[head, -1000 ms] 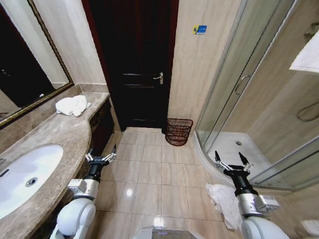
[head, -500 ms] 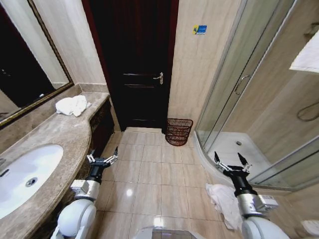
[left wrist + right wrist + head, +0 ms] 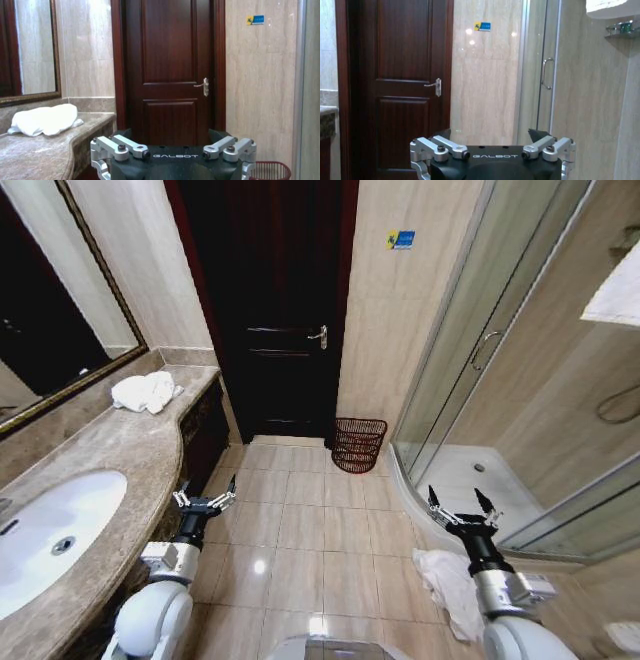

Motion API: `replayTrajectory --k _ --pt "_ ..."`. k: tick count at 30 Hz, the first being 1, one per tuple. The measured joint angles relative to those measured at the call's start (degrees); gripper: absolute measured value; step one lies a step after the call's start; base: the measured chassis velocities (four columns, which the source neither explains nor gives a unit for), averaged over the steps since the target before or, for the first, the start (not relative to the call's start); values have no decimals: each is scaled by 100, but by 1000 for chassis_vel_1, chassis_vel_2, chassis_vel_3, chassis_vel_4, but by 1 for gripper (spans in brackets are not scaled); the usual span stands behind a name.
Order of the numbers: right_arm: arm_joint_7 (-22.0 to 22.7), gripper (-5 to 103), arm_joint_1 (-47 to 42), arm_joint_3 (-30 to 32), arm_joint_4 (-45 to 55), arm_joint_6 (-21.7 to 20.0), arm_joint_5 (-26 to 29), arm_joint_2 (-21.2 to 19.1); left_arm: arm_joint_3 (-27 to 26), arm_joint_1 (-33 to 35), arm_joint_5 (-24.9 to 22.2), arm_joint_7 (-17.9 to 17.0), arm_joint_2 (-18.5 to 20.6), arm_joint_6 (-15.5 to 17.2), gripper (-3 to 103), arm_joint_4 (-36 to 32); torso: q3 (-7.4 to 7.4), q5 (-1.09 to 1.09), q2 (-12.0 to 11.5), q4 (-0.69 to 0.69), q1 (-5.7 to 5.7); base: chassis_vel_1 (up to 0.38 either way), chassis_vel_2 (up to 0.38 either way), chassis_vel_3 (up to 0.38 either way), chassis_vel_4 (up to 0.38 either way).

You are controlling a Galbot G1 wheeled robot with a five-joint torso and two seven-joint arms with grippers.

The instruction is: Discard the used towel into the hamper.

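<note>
1. Head view, from 9 o'clock across: a crumpled white towel (image 3: 146,392) lies on the table (image 3: 110,455); left hand (image 3: 203,500) spread and empty.
2. Hamper (image 3: 358,444) stands upright, mouth up, at 12 o'clock by the door (image 3: 275,310).
3. Right hand (image 3: 461,513) spread; crumpled towel (image 3: 447,577) on the floor, just beside it, no clear long axis.
4. Risk: taking the wrong towel, or limp cloth snagging the hamper rim.
</note>
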Motion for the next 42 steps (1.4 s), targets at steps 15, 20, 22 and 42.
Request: replayTrajectory --k 15,20,22,42 --pt "-8 100 -5 -16 -71 147 6 40 19 -17 21 6 -24 -5 100 -2 -1 0 0 0 -1 -4 9 7 -5" --pt "-8 100 3 -23 -120 223 -9 51 34 -31 35 8 -22 0 100 -2 0 0 0 0 0 -119 106 108 -105" --pt "-6 100 -2 -23 -128 240 -11 57 42 -35 41 9 -22 1 100 1 0 0 0 0 0 -152 129 130 -126" --pt "-9 100 -33 -46 -169 312 -57 92 65 -21 71 11 -50 0 100 20 0 1 0 0 0 -127 129 128 -129"
